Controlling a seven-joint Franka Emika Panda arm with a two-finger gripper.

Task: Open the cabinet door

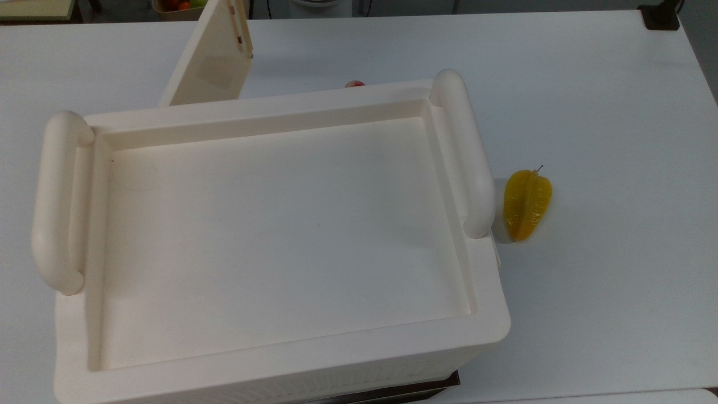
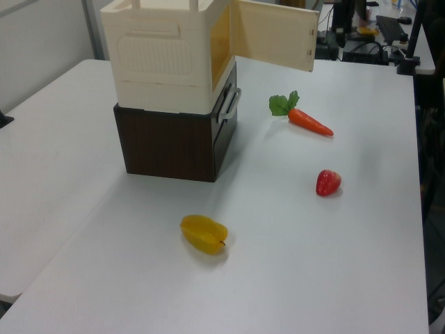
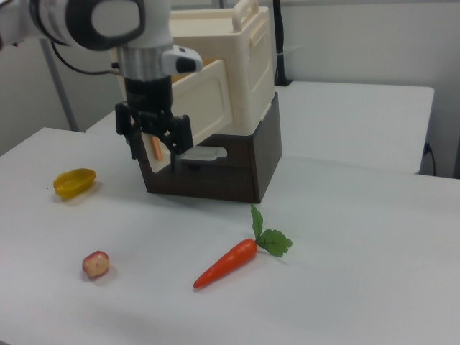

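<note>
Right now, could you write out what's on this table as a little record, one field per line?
cabinet: cream plastic box stacked on a dark brown drawer unit
cabinet door: swung wide open, sticking out from the cabinet's front
gripper: at the door's free edge in the right view
carrot: lying on the table in front of the open door
red fruit: alone on the table, apart from the carrot
yellow starfruit: on the table beside the cabinet
table: white
</note>
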